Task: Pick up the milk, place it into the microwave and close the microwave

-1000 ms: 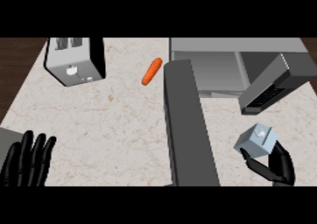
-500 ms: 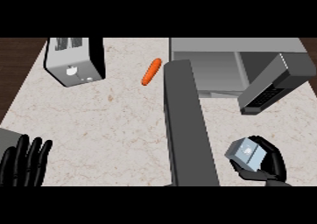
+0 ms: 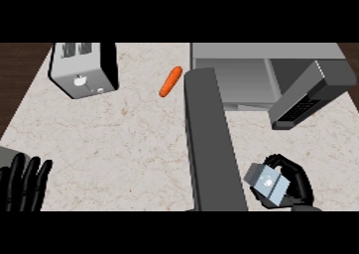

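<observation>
2 black hands show along the lower edge of the frame. At the lower right, the right hand (image 3: 291, 182) has its fingers (image 3: 279, 161) curled round the milk (image 3: 267, 184), a small pale blue-grey carton lying tilted in the palm with a round white spot on its face; the hand covers the carton's far side and bottom. The milk sits just right of the door (image 3: 211, 144), a long dark grey slab that runs from the upper middle of the frame down to the bottom edge, swung wide open. Whether carton and door touch is hard to tell. The microwave (image 3: 274, 69) fills the upper right, its grey cavity open and bare toward the door, and a dark panel with small buttons (image 3: 305, 106) slants down at its right side. The milk is well below that cavity, outside it. At the lower left, the left hand (image 3: 20, 182) rests open with its fingers straight and pointing up, holding nothing, beside a grey forearm corner at the frame's left edge. On the pale marbled counter (image 3: 116, 139), a silver toaster (image 3: 84, 69) stands in the upper left, and 1 orange carrot (image 3: 171, 81) lies tilted between toaster and door, apart from both.
</observation>
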Controlling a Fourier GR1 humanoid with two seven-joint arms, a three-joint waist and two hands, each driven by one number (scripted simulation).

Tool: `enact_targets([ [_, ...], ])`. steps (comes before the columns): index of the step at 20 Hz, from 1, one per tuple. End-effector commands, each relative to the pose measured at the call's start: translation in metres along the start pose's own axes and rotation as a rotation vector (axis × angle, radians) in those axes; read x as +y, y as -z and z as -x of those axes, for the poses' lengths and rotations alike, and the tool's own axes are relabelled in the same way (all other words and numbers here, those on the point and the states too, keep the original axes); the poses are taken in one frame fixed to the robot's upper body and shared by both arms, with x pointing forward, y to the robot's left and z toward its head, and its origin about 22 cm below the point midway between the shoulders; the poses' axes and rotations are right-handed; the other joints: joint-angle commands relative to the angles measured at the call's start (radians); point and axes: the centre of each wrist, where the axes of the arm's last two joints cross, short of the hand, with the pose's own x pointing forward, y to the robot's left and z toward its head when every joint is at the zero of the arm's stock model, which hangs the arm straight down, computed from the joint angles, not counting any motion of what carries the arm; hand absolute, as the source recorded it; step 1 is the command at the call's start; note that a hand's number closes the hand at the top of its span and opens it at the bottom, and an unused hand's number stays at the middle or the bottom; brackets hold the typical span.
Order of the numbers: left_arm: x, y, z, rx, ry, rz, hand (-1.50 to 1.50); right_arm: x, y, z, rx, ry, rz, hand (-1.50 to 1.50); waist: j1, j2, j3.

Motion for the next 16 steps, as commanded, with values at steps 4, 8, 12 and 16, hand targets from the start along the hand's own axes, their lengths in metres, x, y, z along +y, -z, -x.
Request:
enact_targets([
  [4, 0.027, -0.004, 0.003, 0.003, 0.004, -0.02, -1.5, 0.033, 0.038, -0.024, -0.112, 0.012, -0.002, 1.5, 0.001, 0.0, 0.0],
  [8, 0.011, 0.008, 0.004, 0.028, 0.019, -0.015, -1.5, 0.052, 0.064, -0.041, -0.117, -0.057, -0.02, 1.5, -0.003, 0.001, 0.001],
  [12, 0.034, -0.007, 0.005, 0.011, 0.016, -0.025, -1.5, 0.072, 0.104, -0.052, -0.134, -0.104, -0.037, 1.5, 0.007, 0.001, 0.001],
  [16, 0.029, -0.004, 0.012, 0.022, 0.021, -0.016, -1.5, 0.086, 0.137, -0.06, -0.068, -0.217, 0.029, 1.5, 0.01, 0.003, 0.001],
])
